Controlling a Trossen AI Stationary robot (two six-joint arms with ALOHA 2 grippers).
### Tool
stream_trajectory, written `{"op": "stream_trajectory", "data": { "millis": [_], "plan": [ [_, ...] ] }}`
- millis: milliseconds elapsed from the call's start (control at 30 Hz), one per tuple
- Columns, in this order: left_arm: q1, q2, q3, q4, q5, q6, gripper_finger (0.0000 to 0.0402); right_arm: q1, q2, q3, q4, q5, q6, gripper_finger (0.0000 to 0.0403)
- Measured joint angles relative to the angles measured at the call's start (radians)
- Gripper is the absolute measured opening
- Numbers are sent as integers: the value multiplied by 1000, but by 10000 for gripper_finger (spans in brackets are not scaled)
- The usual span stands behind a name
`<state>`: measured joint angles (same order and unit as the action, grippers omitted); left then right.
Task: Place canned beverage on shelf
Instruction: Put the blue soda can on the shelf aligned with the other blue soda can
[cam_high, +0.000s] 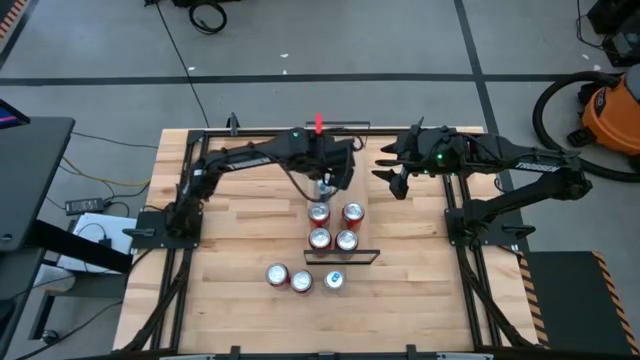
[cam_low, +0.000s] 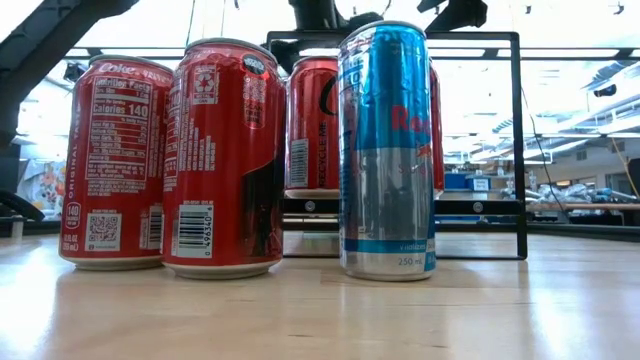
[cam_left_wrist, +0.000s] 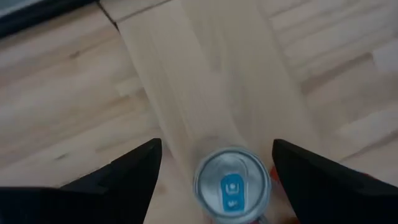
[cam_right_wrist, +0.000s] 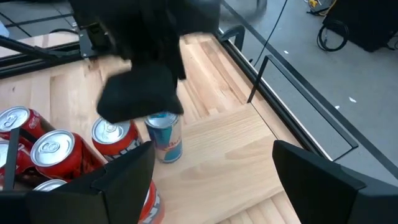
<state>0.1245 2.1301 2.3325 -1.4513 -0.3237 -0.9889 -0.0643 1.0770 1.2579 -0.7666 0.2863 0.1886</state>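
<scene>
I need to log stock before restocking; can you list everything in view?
red cans on the shelf: four, red, two rows of two.
blue-and-silver can on the shelf: one, beyond the red ones.
red cans on the table: two, red, in front of the shelf.
blue-and-silver can on the table: one, beside those two.
shelf: one, light wood, black wire rails, mid-table.
table: one, wooden planks.
vacuum: one, orange, on the floor at the right.
left end effector: open, above the shelf's blue-and-silver can.
right end effector: open, raised right of the shelf.
</scene>
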Motion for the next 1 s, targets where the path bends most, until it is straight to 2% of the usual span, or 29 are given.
{"op": "stream_trajectory", "data": {
  "millis": [100,233,333,433,500,767,1000],
  "plan": [
    [-14,-44,0,-3,28,71,318,0,-8,0,-2,0,0,334],
    [-67,-109,1,-32,139,187,318,0,-21,0,0,-22,-16,334],
    [-125,-129,0,-67,210,268,318,0,-24,0,0,-142,-69,334],
    [-181,-141,0,-102,207,300,318,5,-22,0,1,-268,-90,334],
    [-214,-145,0,-121,184,301,318,18,-17,0,2,-298,-87,334],
    [-322,-145,0,-63,108,279,318,154,35,0,16,-306,-42,334],
    [-371,-183,0,-43,63,380,318,327,153,0,45,-188,104,329]
  ]
}}
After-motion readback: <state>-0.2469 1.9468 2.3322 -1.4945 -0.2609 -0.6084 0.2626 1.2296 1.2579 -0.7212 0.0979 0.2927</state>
